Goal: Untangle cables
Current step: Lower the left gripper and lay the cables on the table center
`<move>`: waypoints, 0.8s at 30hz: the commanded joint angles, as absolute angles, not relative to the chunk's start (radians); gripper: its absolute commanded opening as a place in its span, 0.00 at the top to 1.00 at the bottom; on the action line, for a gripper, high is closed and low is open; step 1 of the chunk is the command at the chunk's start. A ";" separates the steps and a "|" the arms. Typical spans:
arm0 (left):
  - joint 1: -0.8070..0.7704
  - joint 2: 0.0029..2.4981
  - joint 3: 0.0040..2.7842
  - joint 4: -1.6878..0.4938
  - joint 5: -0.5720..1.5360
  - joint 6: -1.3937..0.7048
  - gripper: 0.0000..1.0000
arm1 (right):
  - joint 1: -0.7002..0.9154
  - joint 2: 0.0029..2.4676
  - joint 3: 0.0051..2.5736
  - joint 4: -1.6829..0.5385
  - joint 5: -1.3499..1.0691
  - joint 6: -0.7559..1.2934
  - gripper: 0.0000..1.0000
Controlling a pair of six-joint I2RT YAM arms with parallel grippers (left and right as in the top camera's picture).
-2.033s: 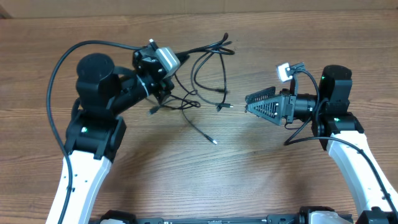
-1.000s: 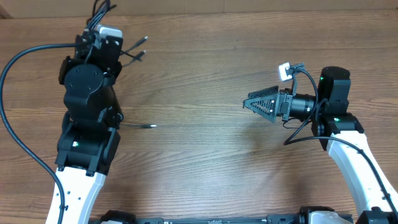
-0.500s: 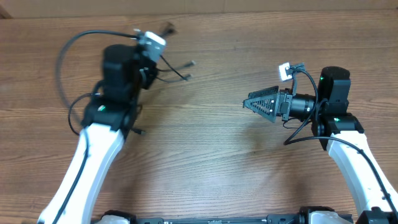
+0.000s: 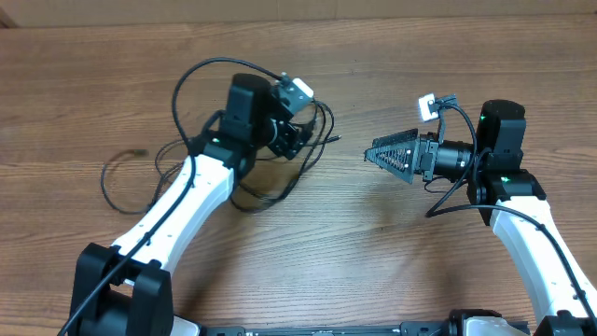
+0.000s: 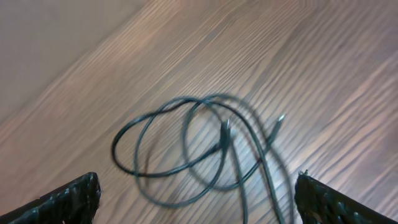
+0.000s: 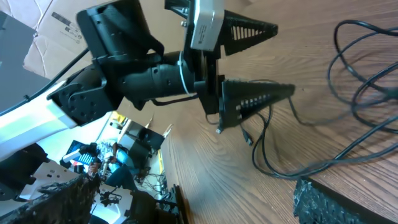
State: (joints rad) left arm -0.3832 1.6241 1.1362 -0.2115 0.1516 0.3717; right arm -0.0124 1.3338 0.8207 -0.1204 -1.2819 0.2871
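The cables (image 4: 280, 187) lie in loose black loops on the wooden table (image 4: 373, 271), partly under my left arm. One thin strand (image 4: 119, 173) trails off to the left. My left gripper (image 4: 298, 140) hovers open above the loops. In the left wrist view the cables (image 5: 199, 149) curl on the wood, with a small plug (image 5: 281, 122) at one end, and nothing sits between the left gripper's (image 5: 199, 211) fingers. My right gripper (image 4: 371, 154) stands open to the right of the bundle, pointing at it. Its wrist view shows cables (image 6: 280, 165) ahead of the open right gripper (image 6: 199, 211).
The left arm's own thick black cable (image 4: 201, 70) arches over the table behind its wrist. The table's far edge (image 4: 392, 21) runs along the top. Cardboard boxes (image 6: 43, 37) and clutter show beyond the table in the right wrist view.
My left arm swung down from the left back toward the centre. Its gripper opened and let the cables go, and they now lie on the table. The right arm has not moved.
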 commanded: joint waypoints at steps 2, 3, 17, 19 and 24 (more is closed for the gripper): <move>-0.386 1.614 1.147 -0.205 0.181 0.350 0.00 | -0.014 1.332 0.825 -0.118 -1.280 0.287 0.00; -0.384 1.612 1.148 -0.205 0.181 0.350 0.00 | -0.014 1.332 0.825 -0.118 -1.281 0.287 0.00; -0.270 1.512 1.148 -0.183 0.174 0.196 0.00 | -0.007 1.332 0.825 -0.148 -1.135 0.374 0.00; -0.239 1.510 1.148 -0.197 0.175 0.173 0.00 | 0.006 1.332 0.825 -0.175 -1.093 0.374 0.00; -0.193 1.511 1.148 -0.256 0.211 0.154 0.00 | 0.063 1.336 0.825 -0.216 -1.019 0.374 0.00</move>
State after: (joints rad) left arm -0.2047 1.5269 1.1362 -0.2417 0.1730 0.1917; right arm 0.0296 1.3338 0.8207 -0.2142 -1.0897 0.3630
